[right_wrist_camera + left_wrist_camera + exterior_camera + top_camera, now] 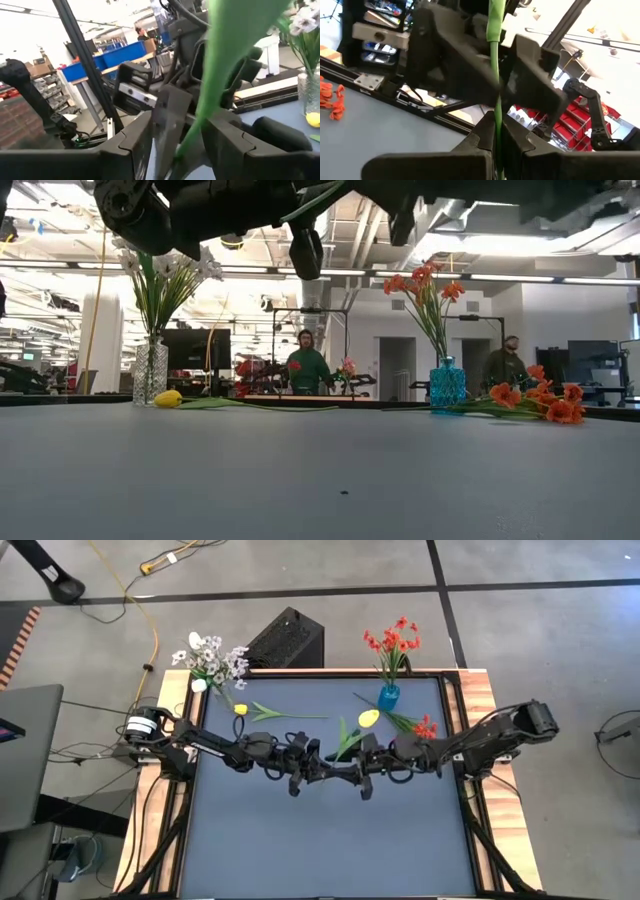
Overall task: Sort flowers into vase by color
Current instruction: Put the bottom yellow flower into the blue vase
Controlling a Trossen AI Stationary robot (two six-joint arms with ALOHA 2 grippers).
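A yellow flower (pixel 369 718) on a green leafy stem (pixel 346 742) is held above the table's middle, where both grippers meet. My left gripper (pixel 308 768) (pixel 495 131) is shut on the stem. My right gripper (pixel 362 770) (pixel 177 137) faces it, open, its fingers standing either side of the same stem (pixel 210 85). A second yellow flower (pixel 240 709) lies flat on the table near the far left. A bunch of red-orange flowers (pixel 425 727) lies at the far right. White flowers stand in a clear vase (pixel 150 372), red ones in a blue vase (pixel 388 695). My left gripper pinches the green stem (pixel 495 107) between its two fingers, with the stem running out past the fingertips. The flower is lifted clear of the table. Which stretch of the stem the fingers have, I cannot tell.
The clear vase (pixel 200 683) stands at the far left corner and the blue vase (pixel 447 385) at the far right. A black box (pixel 287 638) sits behind the far edge. The near half of the dark mat (pixel 330 850) is bare. People stand in the room beyond.
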